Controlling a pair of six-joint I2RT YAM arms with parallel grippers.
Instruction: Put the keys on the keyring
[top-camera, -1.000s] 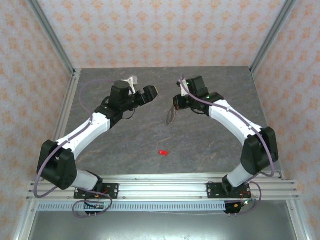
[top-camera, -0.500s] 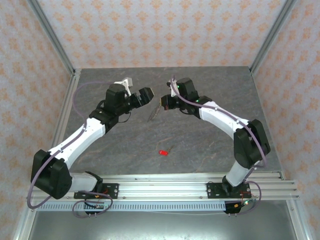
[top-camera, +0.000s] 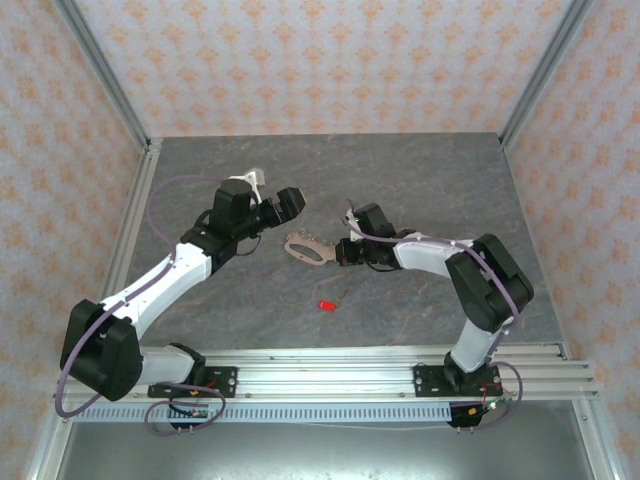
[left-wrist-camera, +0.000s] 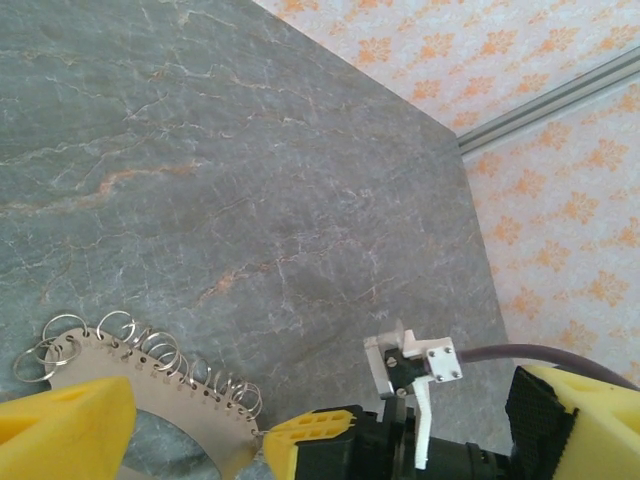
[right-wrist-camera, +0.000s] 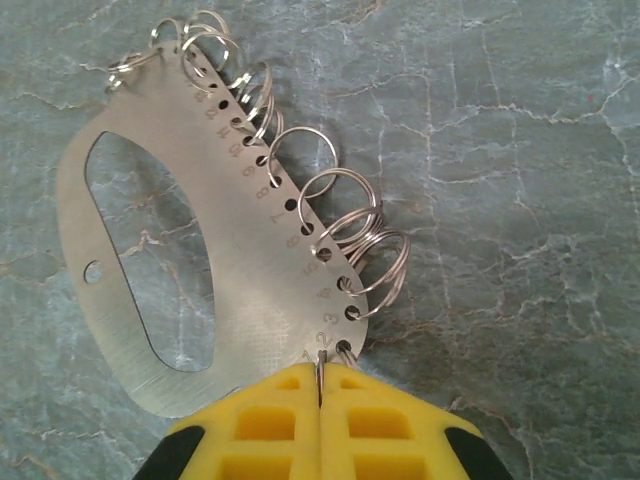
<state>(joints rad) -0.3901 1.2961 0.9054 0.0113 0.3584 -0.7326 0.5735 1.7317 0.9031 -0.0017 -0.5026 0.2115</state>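
Note:
The keyring is a grey oval metal plate with wire rings along one edge. My right gripper is shut on its narrow end and holds it flat, low over the table. From above, the keyring sticks out to the left of the right gripper. My left gripper hangs open just behind it, with nothing between its fingers. In the left wrist view the keyring is at the lower left, below the spread fingers of the left gripper. The tiny red key lies on the table nearer the arm bases.
The grey marbled table is walled by patterned panels with aluminium posts at the back corners. A metal rail runs along the near edge by the arm bases.
My right gripper has come down and toward the near side with the keyring, turning it from hanging edge-on to flat. My left gripper has shifted slightly.

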